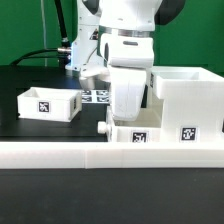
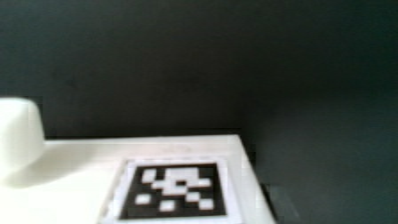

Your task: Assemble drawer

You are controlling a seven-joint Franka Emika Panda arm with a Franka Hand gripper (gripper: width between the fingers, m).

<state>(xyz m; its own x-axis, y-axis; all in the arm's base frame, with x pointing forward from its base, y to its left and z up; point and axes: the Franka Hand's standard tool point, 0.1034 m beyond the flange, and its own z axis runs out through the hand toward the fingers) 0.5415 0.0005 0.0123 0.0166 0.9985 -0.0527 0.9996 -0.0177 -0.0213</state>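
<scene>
- The black tabletop (image 1: 30, 130) carries everything; a long white rail (image 1: 60, 152) lies along its near edge.
- The drawer casing (image 1: 190, 95) stands at the exterior view's right.
- The left tray (image 1: 48, 104) sits well apart from the casing.
- The knobbed tray (image 1: 135, 136) sits just beside the casing.
- The pincer (image 1: 128, 118) hangs low over the knobbed tray; its opening cannot be told.

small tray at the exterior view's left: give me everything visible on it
The small tray is a white, plastic-looking, open-topped box with thin walls, and it looks empty as far as shows. One black-and-white square tag sits on its facing wall; no knob shows from here. It stands upright and level on the black table, touching nothing else.
</scene>
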